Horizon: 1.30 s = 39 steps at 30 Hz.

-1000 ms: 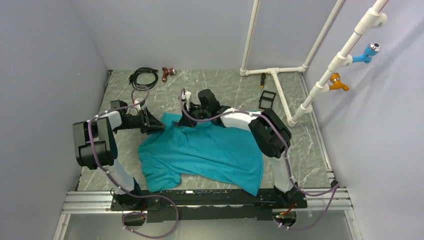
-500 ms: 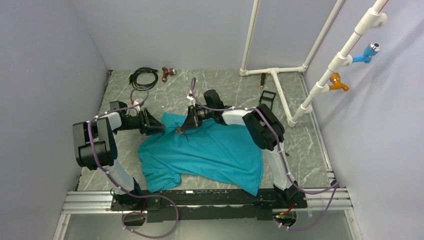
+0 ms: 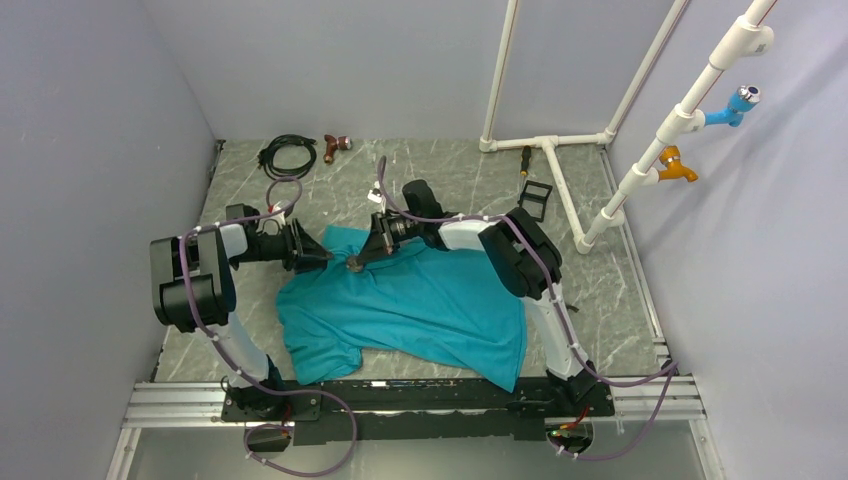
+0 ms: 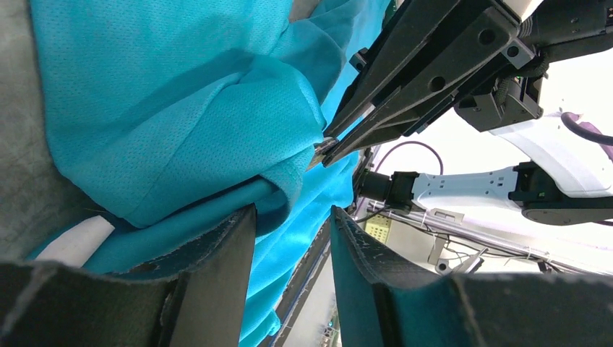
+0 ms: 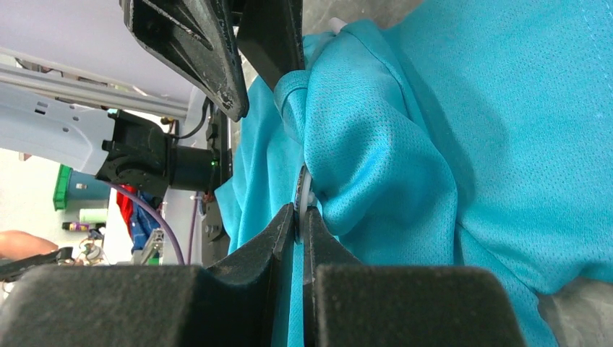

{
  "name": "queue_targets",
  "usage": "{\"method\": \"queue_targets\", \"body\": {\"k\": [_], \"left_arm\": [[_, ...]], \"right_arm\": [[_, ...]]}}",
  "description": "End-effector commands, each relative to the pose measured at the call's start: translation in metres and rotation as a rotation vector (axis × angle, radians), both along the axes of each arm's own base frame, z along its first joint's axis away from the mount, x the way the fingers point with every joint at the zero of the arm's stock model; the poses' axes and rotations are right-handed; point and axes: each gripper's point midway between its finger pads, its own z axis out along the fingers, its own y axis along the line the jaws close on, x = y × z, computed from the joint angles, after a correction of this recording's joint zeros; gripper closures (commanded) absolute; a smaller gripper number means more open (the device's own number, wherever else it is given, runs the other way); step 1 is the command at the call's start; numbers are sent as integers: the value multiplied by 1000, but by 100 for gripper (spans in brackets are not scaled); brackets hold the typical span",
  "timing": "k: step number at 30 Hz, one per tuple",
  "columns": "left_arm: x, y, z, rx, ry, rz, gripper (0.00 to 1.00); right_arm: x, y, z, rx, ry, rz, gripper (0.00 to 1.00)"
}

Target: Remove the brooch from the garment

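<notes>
The teal t-shirt [image 3: 420, 300] lies spread on the table between the arms. My right gripper [image 3: 358, 262] is at the shirt's bunched far-left edge and is shut on the brooch [image 5: 299, 189]. The brooch shows edge-on as a thin disc between the fingertips, with fabric [image 5: 405, 144] pulled up behind it. In the left wrist view the right gripper [image 4: 323, 152] pinches at that same fold. My left gripper [image 3: 310, 255] is just left of it and open [image 4: 293, 213]. One finger [image 4: 217, 267] lies against the shirt's folded hem [image 4: 181, 108].
A black cable [image 3: 287, 152] and a reddish-brown tool [image 3: 335, 146] lie at the back left. A screwdriver [image 3: 525, 158], a small black frame [image 3: 535, 197] and a white pipe frame [image 3: 560, 190] stand at the back right.
My right gripper came slightly forward and down at the shirt's far-left edge, still closed on the brooch. The left gripper edged slightly down.
</notes>
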Motion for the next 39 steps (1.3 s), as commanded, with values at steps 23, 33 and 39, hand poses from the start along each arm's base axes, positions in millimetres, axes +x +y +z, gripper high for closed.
{"method": "queue_targets", "body": {"k": [23, 33, 39], "left_arm": [[22, -3, -1, 25, -38, -16, 100], [26, -1, -1, 27, -42, -13, 100], [28, 0, 2, 37, -57, -8, 91]], "right_arm": [[-27, 29, 11, 78, -67, 185, 100], [-40, 36, 5, 77, -48, 231, 100], [-40, 35, 25, 94, -139, 233, 100]]}}
